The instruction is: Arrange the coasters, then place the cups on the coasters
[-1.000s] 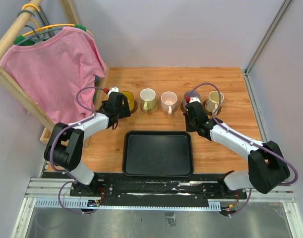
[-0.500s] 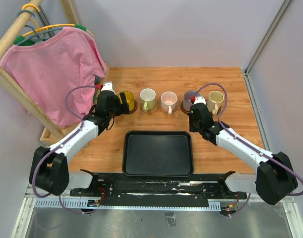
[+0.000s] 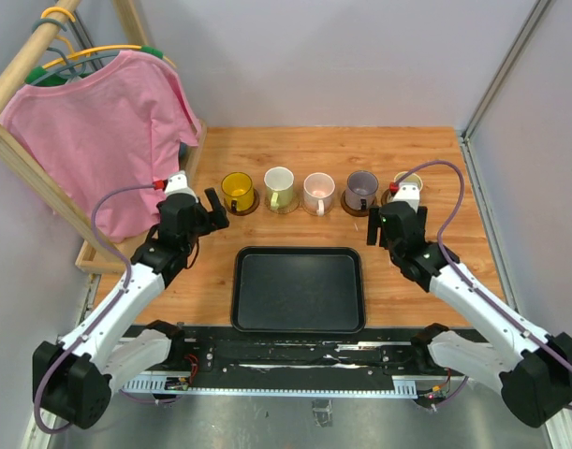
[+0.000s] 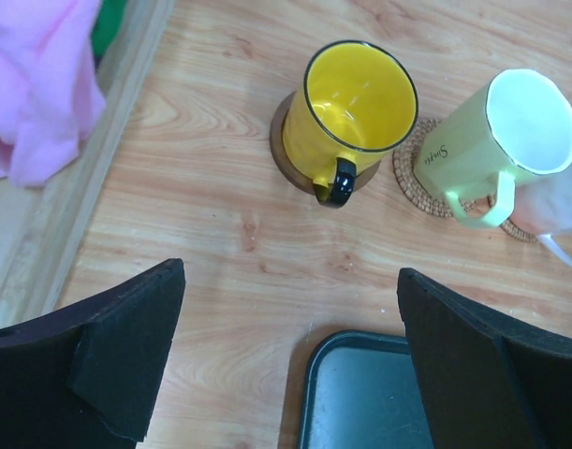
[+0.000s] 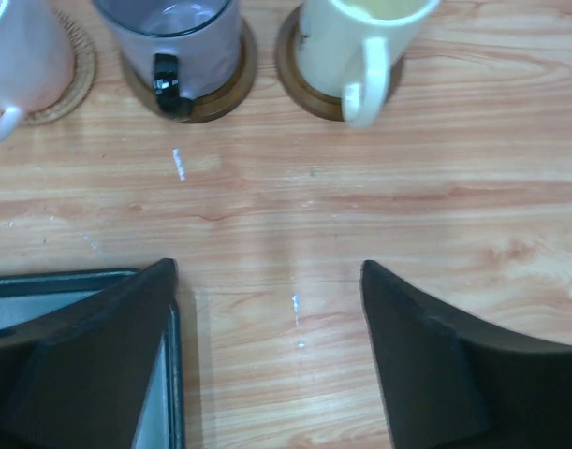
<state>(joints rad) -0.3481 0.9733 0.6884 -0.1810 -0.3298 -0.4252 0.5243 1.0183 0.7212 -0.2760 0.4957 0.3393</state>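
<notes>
**Inspector:** Where do the cups stand?

**Assistant:** There are five in one row across the far half of the worktop (image 3: 426,154), each upright on its own coaster. From the left:
- The yellow cup (image 4: 360,98) is on the first dark coaster (image 4: 284,154).
- The pale green cup (image 4: 510,131), white inside, is on the woven tan coaster (image 4: 409,178).
- The pink cup (image 3: 318,192) is on the second tan coaster (image 5: 75,89).
- The greyish purple cup (image 5: 178,28) is on the second dark coaster (image 5: 225,94).
- The cream cup (image 5: 356,37) is on the third dark coaster (image 5: 295,84).

**Inspector:** And the handles?

**Assistant:** All are turned roughly toward the near side. The handle on the yellow cup is black.

**Inspector:** State of the left fingers?

**Assistant:** The left fingers (image 4: 126,355) are spread wide with nothing between them. They are over bare wood, on the near side of the yellow cup and apart from it.

**Inspector:** And the right?

**Assistant:** The right fingers (image 5: 89,355) are also spread wide and hold nothing. They are on the near side of the purple and cream cups and touch neither.

**Inspector:** Other items?

**Assistant:** A black tray (image 3: 299,290) lies between the arms, nearer than the row. A pink shirt (image 3: 98,131) hangs on a wooden rack (image 3: 23,154) at the left
</notes>
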